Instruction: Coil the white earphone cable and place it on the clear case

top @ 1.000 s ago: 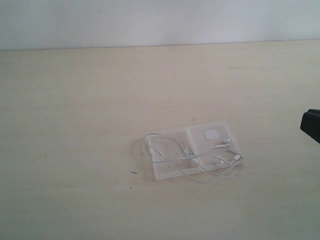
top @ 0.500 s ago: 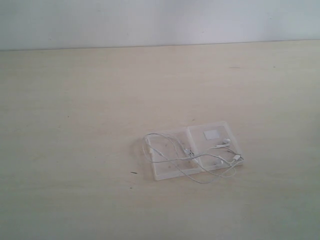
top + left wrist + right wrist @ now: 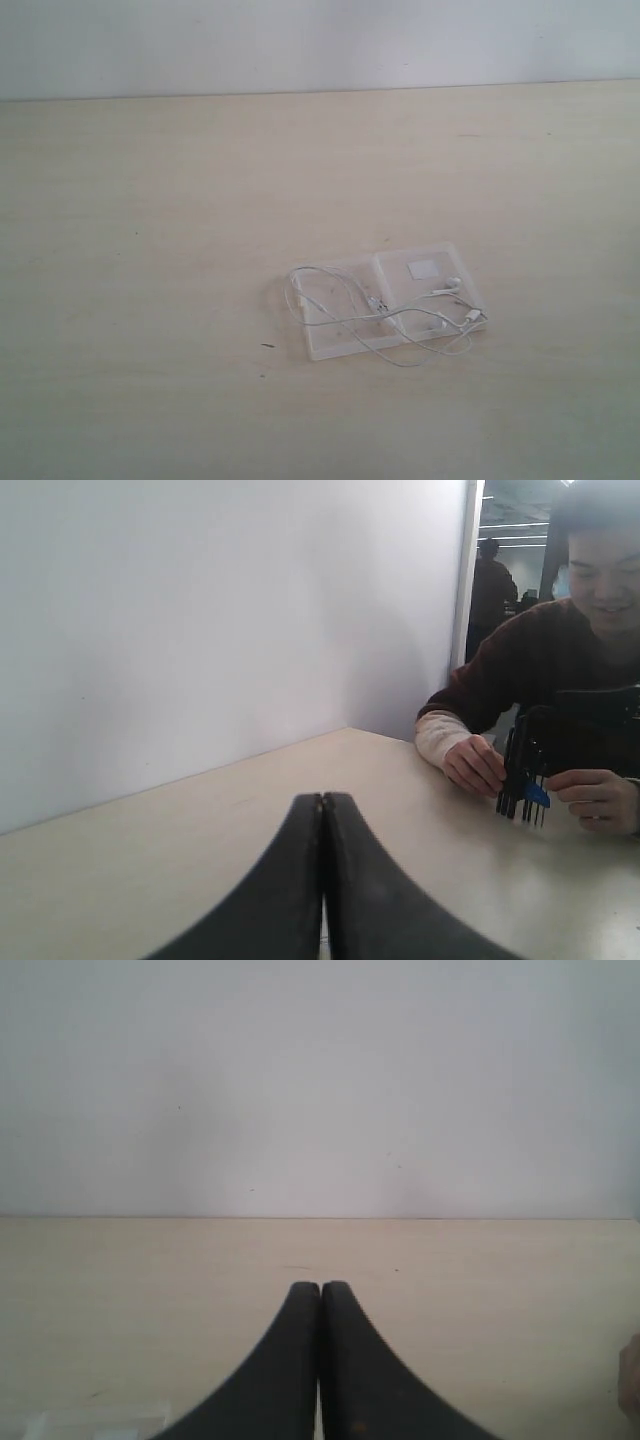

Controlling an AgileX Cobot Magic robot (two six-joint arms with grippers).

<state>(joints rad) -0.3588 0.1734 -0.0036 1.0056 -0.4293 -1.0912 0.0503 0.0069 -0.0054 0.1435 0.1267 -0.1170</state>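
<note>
The clear case (image 3: 345,340) lies open on the table, two flat halves side by side, a small whitish label (image 3: 425,268) on the right half. The white earphone cable (image 3: 330,322) rests in loose loops across both halves, earbuds near the right half, one loop hanging over the case's near edge. A corner of the case (image 3: 95,1426) shows low in the right wrist view. Neither arm appears in the exterior view. My left gripper (image 3: 322,798) is shut, nothing between its fingers. My right gripper (image 3: 320,1286) is shut and holds nothing.
The pale wooden table (image 3: 150,250) ends at a white wall at the back. In the left wrist view a seated person (image 3: 545,650) rests both hands on the table by a black device (image 3: 525,770).
The dark gripper tip at the right edge of the exterior view one second ago has gone out of view. Case and cable have not moved.
</note>
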